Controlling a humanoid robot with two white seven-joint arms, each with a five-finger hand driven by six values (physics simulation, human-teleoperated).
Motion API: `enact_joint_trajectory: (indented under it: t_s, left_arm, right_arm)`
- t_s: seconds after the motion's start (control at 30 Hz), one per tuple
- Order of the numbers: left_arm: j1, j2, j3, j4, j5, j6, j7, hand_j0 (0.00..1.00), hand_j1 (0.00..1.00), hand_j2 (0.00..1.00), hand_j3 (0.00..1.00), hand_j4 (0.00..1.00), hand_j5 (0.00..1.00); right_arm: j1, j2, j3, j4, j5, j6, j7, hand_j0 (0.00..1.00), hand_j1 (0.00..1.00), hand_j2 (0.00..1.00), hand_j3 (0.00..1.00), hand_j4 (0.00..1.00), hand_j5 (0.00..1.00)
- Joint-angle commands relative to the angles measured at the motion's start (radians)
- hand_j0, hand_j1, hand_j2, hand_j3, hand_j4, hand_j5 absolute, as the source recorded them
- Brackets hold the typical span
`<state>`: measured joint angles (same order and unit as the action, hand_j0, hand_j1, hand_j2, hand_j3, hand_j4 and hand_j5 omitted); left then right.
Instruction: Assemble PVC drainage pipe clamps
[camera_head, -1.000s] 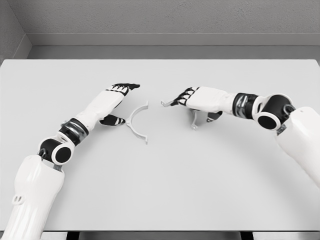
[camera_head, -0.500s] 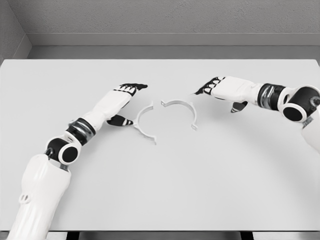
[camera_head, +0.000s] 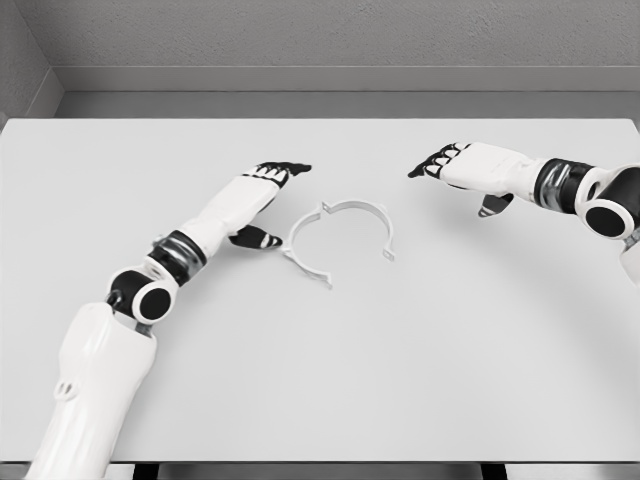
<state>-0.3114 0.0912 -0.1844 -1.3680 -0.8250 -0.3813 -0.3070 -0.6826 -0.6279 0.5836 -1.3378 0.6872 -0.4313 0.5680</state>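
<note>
Two white half-ring clamp pieces lie on the white table (camera_head: 320, 380). The left clamp half (camera_head: 301, 252) curves open to the right, and the right clamp half (camera_head: 363, 220) arches over it; their upper ends meet near the middle. My left hand (camera_head: 262, 200) lies flat just left of the left half, fingers spread, thumb close to or touching its outer curve. My right hand (camera_head: 462, 168) hovers open to the upper right, well apart from the right half, holding nothing.
A grey wall (camera_head: 320, 40) runs behind the table's far edge. Nothing else stands on the table besides both arms and the clamp halves.
My left hand has pushed the left clamp half to the right until it meets the right half. My right hand let go of the right half and drew back to the right.
</note>
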Motion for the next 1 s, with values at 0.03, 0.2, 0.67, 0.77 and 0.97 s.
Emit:
enact_joint_trajectory:
  t_s: [0.03, 0.2, 0.67, 0.77, 0.97]
  left_arm:
    - [0.0, -0.011, -0.001, 0.0, 0.001, 0.001, 0.0, 1.0, 1.0, 1.0, 1.0, 1.0, 1.0]
    - [0.0, -0.022, -0.001, -0.002, -0.005, 0.001, 0.0, 1.0, 1.0, 1.0, 1.0, 1.0, 1.0]
    - [0.015, 0.015, 0.003, -0.017, 0.007, -0.016, 0.0, 1.0, 1.0, 1.0, 1.0, 1.0, 1.0]
    - [0.037, 0.015, 0.002, -0.045, 0.007, -0.018, 0.0, 1.0, 1.0, 1.0, 1.0, 1.0, 1.0]
    - [0.038, 0.03, 0.003, -0.052, 0.013, -0.102, 0.0, 1.0, 1.0, 1.0, 1.0, 1.0, 1.0]
  right_arm:
    - [0.0, -0.003, -0.001, -0.001, -0.003, 0.002, 0.0, 1.0, 1.0, 1.0, 1.0, 1.0, 1.0]
    - [0.0, -0.007, -0.002, -0.003, -0.003, 0.002, 0.0, 1.0, 1.0, 1.0, 1.0, 1.0, 1.0]
    - [0.0, -0.015, -0.001, -0.011, -0.005, 0.0, 0.0, 1.0, 1.0, 1.0, 1.0, 1.0, 1.0]
    - [0.002, -0.018, 0.001, -0.012, -0.005, -0.001, 0.0, 1.0, 1.0, 1.0, 1.0, 1.0, 1.0]
    - [0.0, -0.024, 0.002, -0.012, -0.005, -0.003, 0.0, 1.0, 1.0, 1.0, 1.0, 1.0, 1.0]
